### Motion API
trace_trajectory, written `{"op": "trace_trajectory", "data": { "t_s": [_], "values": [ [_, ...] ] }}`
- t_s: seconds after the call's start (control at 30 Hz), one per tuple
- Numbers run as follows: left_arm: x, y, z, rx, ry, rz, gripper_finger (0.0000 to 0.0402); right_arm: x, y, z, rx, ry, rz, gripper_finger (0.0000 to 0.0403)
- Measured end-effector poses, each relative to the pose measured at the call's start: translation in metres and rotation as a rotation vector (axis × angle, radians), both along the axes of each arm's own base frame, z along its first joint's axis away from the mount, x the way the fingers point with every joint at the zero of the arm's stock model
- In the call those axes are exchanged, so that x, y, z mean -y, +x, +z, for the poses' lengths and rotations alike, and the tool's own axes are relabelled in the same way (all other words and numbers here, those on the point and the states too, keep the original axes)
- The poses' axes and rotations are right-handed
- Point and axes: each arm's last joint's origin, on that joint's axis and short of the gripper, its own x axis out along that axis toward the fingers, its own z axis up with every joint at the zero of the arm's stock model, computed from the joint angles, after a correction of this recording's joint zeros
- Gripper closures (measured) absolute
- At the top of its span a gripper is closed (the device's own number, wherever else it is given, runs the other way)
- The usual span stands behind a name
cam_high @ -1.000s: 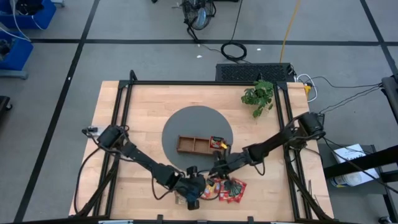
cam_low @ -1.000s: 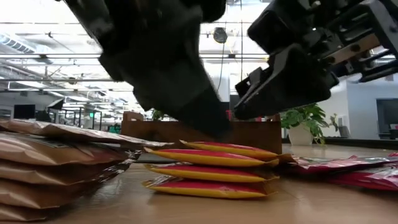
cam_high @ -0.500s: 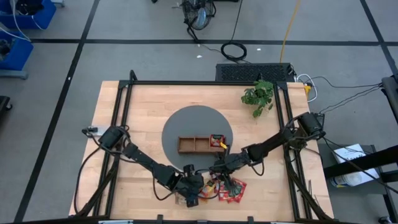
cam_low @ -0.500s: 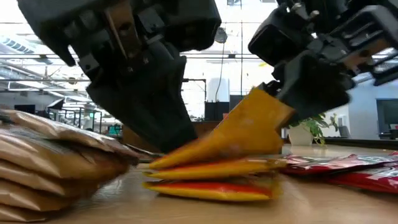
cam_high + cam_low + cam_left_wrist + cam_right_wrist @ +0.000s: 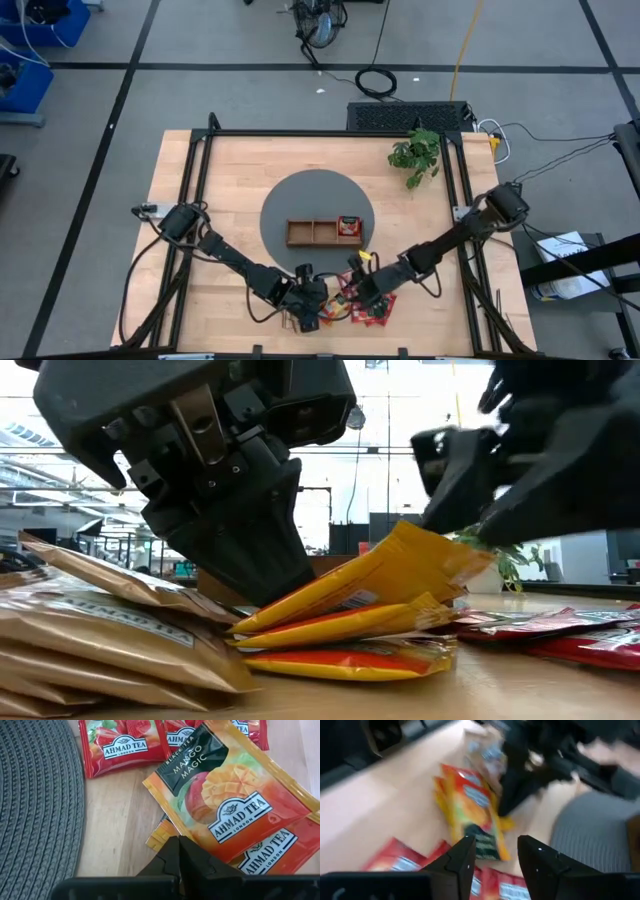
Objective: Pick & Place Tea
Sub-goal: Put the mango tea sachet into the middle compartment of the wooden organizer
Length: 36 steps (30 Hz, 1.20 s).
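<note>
Since half a second ago my right hand (image 5: 495,840) has opened wider and swung away from the wooden tray (image 5: 300,232). Its fingers now stand apart with nothing between them, hovering just above the pile. The top mango sachet sits tilted, its far end propped up and its near end down under my left hand (image 5: 270,585).

My left hand has its fingers pressed together, tips down at the edge of the mango sachets (image 5: 225,805). I cannot tell whether they pinch a corner or only pin the stack to the table (image 5: 230,170). The red sachets (image 5: 125,745) lie flat just beyond my left fingertips, beside the round grey mat (image 5: 35,795). One red sachet already rests in the tray's end compartment, well ahead of both hands.

My worry is the crowding. Both hands work the same small pile, so if my right hand dives again it may knock my left. The propped sachet could slide off, or I might grab two at once because they overlap. If my left hand lifts early, the stack may shift under my right.
</note>
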Motion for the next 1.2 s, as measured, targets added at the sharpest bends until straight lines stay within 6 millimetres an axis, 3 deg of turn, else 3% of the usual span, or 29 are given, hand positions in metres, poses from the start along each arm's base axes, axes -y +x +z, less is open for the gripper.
{"op": "trace_trajectory", "data": {
  "t_s": [0.17, 0.57, 0.73, 1.0, 1.2],
  "values": [
    [0.000, 0.000, 0.000, 0.003, 0.001, -0.001, 0.0387, -0.013, -0.009, 0.012, 0.034, 0.008, 0.031, 0.0245],
    [-0.003, 0.003, 0.000, 0.011, -0.003, 0.004, 0.0391, -0.024, -0.010, -0.009, 0.076, -0.058, -0.011, 0.0230],
    [-0.004, 0.003, 0.000, 0.014, -0.002, 0.003, 0.0377, -0.025, -0.008, -0.008, 0.067, -0.083, -0.001, 0.0242],
    [-0.010, 0.007, 0.000, 0.017, -0.003, 0.018, 0.0397, -0.020, -0.006, -0.011, 0.037, -0.109, -0.001, 0.0288],
    [-0.013, 0.010, 0.001, 0.021, -0.019, 0.014, 0.0377, -0.019, -0.006, -0.012, 0.009, -0.090, 0.026, 0.0317]
  ]
}}
